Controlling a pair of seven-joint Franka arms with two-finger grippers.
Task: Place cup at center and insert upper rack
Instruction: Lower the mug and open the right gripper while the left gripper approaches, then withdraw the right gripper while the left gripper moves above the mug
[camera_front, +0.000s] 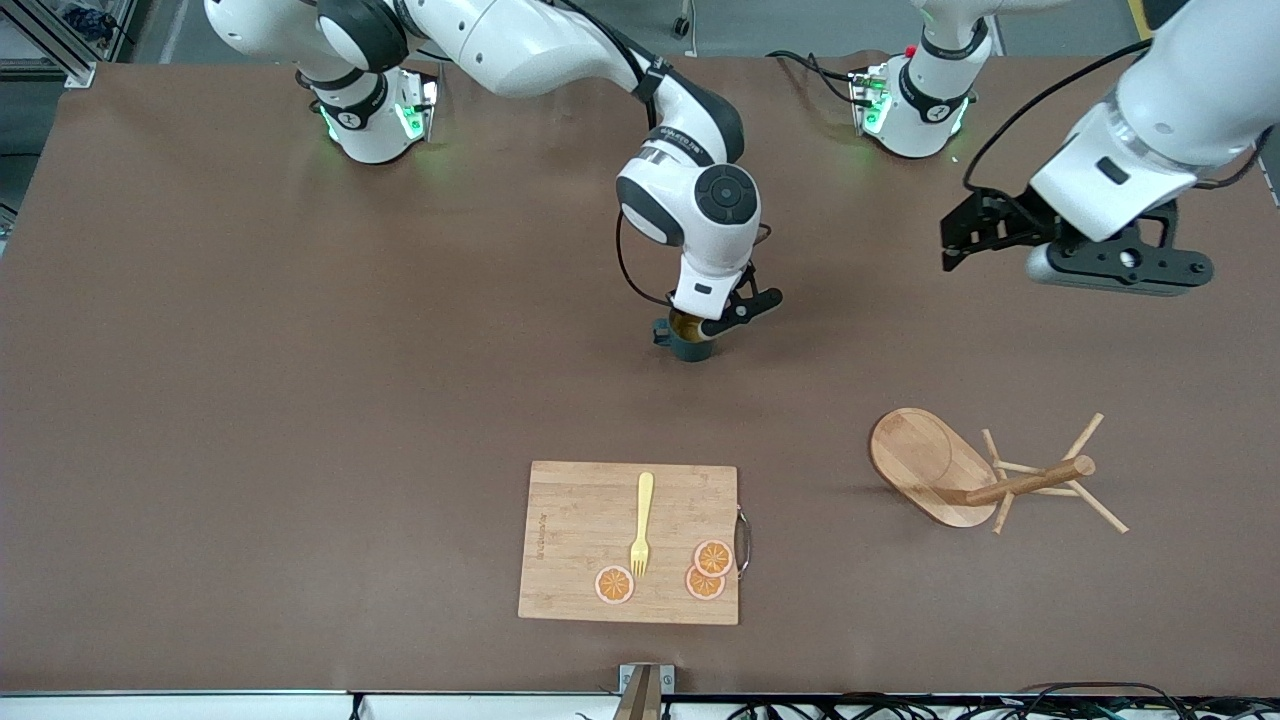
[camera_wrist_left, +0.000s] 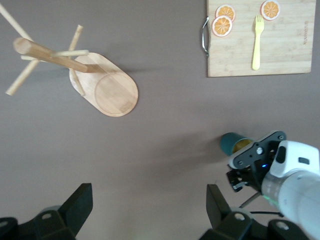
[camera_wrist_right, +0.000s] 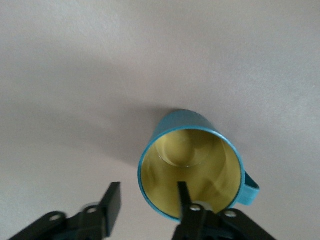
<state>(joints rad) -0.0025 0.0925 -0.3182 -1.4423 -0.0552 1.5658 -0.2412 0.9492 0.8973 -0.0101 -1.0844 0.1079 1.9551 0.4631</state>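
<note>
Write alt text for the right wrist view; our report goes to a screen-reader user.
The right claw stands open around the near rim of the upright teal cup, one finger inside its yellow interior and the other outside its wall. The cup stands on the brown table, its small handle sticking out to one side.

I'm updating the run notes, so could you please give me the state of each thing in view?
cup: upright on the table, one finger inside its rim
upper rack: upright on its base, pegs splayed
cutting board: flat, carrying a fork and three orange slices
right claw: open, straddling the cup's wall
left claw: open, empty, moving above the table
</note>
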